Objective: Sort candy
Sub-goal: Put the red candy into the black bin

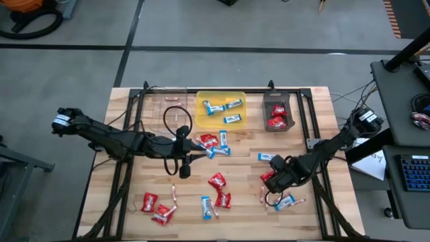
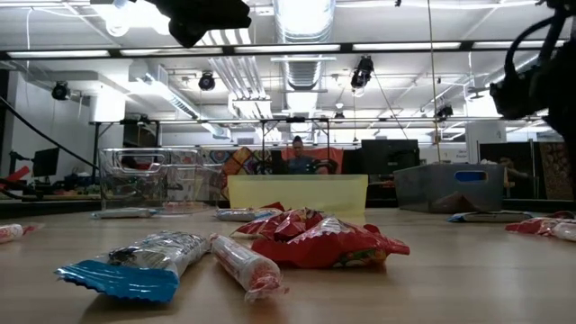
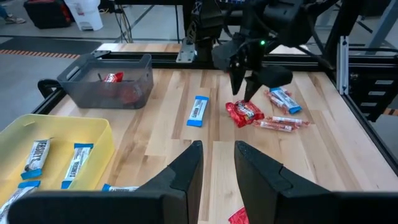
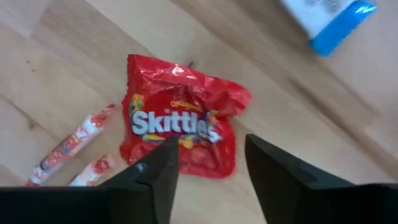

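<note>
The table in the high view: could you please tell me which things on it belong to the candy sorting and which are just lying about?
Belongs to the job:
- red packets
- blue-and-white bars
- pinkish sticks
- yellow tray, dark tray, clear tray
- right claw, open above a Skittles packet
- left claw

Just lying about:
- keyboard
- papers

Trays behind, candy scattered in front.
From the table's [image 1: 121, 101] middle: bar-filled tray [image 1: 201, 101] at twelve o'clock, packet-filled tray [image 1: 290, 107] at two, clear tray [image 1: 156, 111] at eleven.
</note>
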You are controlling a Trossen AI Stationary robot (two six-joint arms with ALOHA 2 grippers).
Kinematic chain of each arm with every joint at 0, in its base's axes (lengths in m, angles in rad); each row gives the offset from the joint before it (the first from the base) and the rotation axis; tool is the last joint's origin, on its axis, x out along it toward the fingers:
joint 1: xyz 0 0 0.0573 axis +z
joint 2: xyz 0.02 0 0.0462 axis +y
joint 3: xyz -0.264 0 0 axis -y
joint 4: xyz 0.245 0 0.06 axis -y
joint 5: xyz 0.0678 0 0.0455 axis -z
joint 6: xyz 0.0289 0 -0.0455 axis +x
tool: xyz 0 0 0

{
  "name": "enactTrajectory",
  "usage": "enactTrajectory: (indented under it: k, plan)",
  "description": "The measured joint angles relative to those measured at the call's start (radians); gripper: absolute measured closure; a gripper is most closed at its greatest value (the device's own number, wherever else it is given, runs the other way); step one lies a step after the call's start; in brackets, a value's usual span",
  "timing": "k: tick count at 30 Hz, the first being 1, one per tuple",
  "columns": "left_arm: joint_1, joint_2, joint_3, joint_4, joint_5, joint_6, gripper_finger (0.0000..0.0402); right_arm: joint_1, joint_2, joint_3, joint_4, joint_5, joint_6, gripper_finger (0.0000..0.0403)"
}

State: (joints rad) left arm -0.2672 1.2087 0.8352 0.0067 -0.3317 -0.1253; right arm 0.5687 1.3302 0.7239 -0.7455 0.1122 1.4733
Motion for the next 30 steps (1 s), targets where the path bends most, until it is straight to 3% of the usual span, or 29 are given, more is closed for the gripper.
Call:
enactTrajectory:
  k: [5, 11, 15, 21, 30]
  plan:
    - [0.000, 0.000, 0.000, 0.000, 0.000, 0.000, 0.0325, -0.007, -0.006, -0.097, 0.187, 0.003, 0.001, 0.0206]
    - [0.000, 0.000, 0.000, 0.000, 0.000, 0.000, 0.0325, -0.006, -0.004, -0.172, 0.282, 0.082, 0.045, 0.0220]
    - [0.000, 0.000, 0.000, 0.000, 0.000, 0.000, 0.0325, -0.006, -0.004, -0.189, 0.301, 0.114, 0.034, 0.0260]
    - [0.000, 0.000, 0.000, 0.000, 0.000, -0.005, 0.0325, -0.007, -0.003, -0.193, 0.327, 0.151, -0.023, 0.0375]
    - [0.000, 0.000, 0.000, 0.000, 0.000, -0.005, 0.0325, -0.007, -0.054, -0.192, 0.333, 0.207, -0.090, 0.0394]
